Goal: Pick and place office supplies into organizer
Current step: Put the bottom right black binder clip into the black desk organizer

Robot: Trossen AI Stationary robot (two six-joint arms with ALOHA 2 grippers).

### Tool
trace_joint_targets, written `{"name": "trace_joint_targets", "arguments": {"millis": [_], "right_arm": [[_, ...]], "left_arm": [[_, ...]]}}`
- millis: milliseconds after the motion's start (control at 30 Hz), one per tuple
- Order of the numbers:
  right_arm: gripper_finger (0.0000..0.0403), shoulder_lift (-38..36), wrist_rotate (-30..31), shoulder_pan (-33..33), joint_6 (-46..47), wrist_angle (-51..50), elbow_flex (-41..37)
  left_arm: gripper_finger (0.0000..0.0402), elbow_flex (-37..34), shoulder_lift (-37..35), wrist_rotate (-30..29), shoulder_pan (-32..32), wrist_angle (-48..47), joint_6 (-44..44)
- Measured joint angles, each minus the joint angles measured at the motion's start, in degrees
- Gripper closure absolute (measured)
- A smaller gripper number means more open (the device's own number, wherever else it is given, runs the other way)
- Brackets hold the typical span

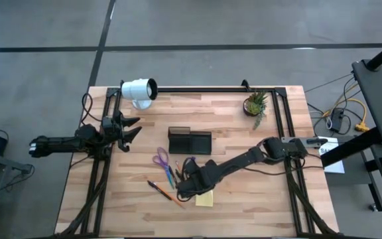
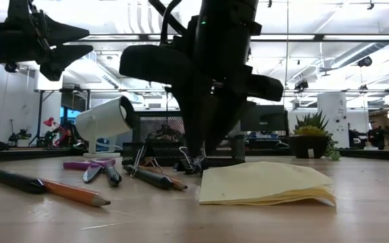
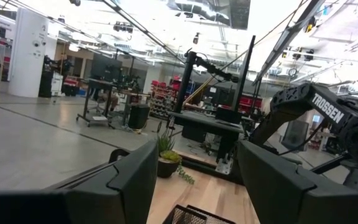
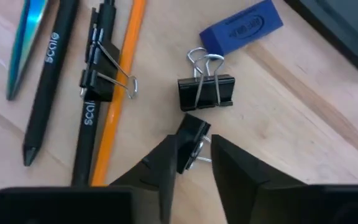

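In the high view, the right tool [image 1: 190, 184] covers the binder clips. In the right wrist view, the organizer [image 4: 347, 25] is cut off at the edge.

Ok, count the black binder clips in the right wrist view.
3. One binder clip sits between the right gripper fingers, one lies near the blue eraser, one rests on the pens. Others may be hidden.

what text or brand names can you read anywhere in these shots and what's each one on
"TROSSEN" on the right arm, seen from the left wrist view.
"scale" on the outer black pen.
"scale" on the black pen beside the orange pencil, partly under a binder clip.
The blue eraser carries print too blurred to read.
Nothing else is readable.
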Motion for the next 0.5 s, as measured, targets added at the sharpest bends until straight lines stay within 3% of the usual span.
{"name": "trace_joint_targets", "arguments": {"millis": [233, 500], "right_arm": [[0.039, -0.1, -2.9, -0.9, -1.3, 0.0, -0.5], [0.0394, -0.1, -5.5, -1.3, -1.0, 0.5, -0.1]], "left_arm": [[0.0194, 0.0, 0.0, 0.0, 0.0, 0.0, 0.0], [0.0194, 0.0, 0.0, 0.0, 0.0, 0.0, 0.0]]}}
